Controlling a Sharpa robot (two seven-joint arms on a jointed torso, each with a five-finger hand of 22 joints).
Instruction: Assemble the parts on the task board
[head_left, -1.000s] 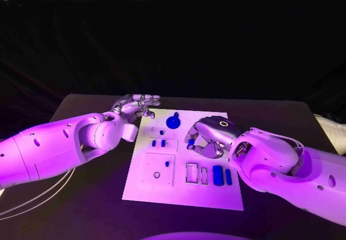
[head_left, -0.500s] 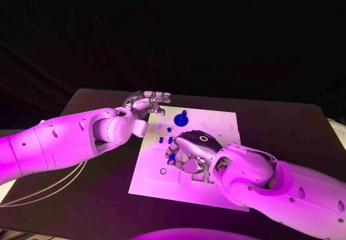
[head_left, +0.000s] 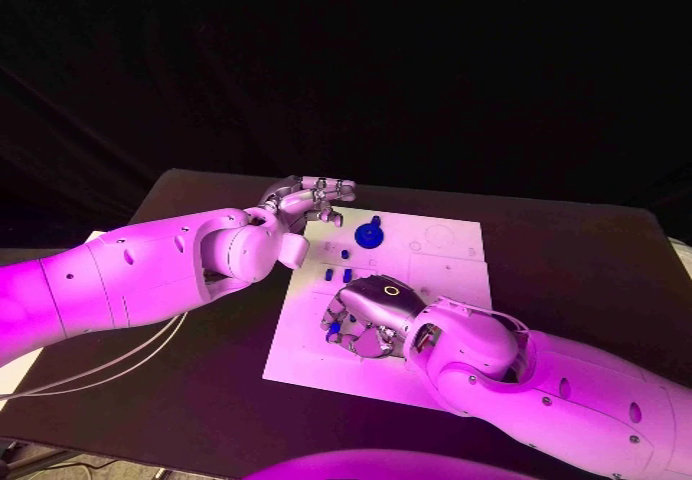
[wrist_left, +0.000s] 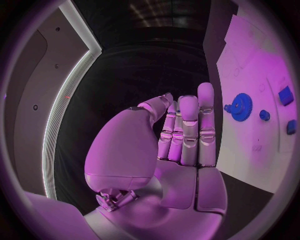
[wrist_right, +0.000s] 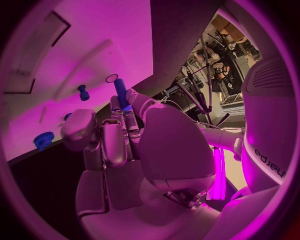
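Observation:
The white task board (head_left: 450, 268) lies in the middle of the black table. My right hand (head_left: 372, 318) hovers over its near-left part and pinches a long blue peg (wrist_right: 120, 93) at its fingertips. The peg's tip is close to a round ringed hole (wrist_right: 112, 78) in the board (wrist_right: 94, 40). A short blue peg (wrist_right: 82, 92) stands nearby. A blue gear (head_left: 371, 235) sits at the board's far side, with two small blue pieces (head_left: 338, 273) nearer the middle. My left hand (head_left: 307, 195) is raised beside the board's far-left corner, its fingers (wrist_left: 187, 125) straight and holding nothing.
A rectangular recess (wrist_right: 37, 55) is cut into the board near the ringed hole. My right forearm (head_left: 534, 385) covers the board's near-right part. Bare black table (head_left: 577, 260) lies right of the board. White cables (head_left: 87, 370) hang off the table's left edge.
The camera has shifted. Against the board, my right hand has moved from the middle toward the near-left part, carrying the blue peg. My left hand stays by the far-left corner.

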